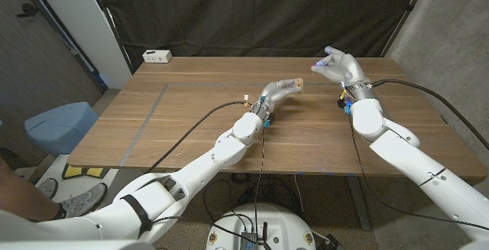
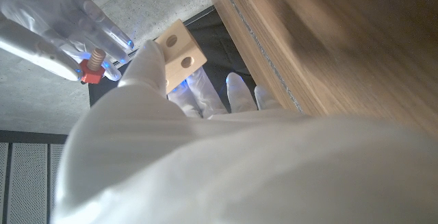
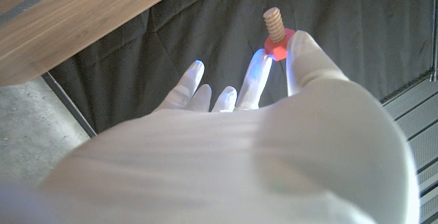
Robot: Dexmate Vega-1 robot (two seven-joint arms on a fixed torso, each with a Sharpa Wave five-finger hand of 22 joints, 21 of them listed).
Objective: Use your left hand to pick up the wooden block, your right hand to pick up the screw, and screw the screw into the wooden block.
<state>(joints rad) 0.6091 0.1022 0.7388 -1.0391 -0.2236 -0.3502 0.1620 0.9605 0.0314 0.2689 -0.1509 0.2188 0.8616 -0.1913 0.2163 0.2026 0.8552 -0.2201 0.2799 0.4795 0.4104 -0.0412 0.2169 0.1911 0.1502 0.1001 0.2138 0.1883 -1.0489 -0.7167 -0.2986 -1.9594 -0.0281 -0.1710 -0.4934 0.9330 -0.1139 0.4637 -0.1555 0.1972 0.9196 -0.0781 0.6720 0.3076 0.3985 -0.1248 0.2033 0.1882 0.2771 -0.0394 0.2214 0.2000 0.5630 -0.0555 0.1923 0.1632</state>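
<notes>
My left hand holds a pale wooden block above the middle of the table; in the left wrist view the block shows two round holes on one face. My right hand is raised to the right of it and pinches a wooden screw with a red head between its fingertips, threaded end pointing away from the palm. The screw also shows in the left wrist view, a short gap from the block. In the head view the screw is a small dark speck at the fingertips.
A white box sits at the table's far left corner. A small white cable connector is fixed on my left wrist. A blue bin stands on the floor to the left. Black curtain hangs behind the table.
</notes>
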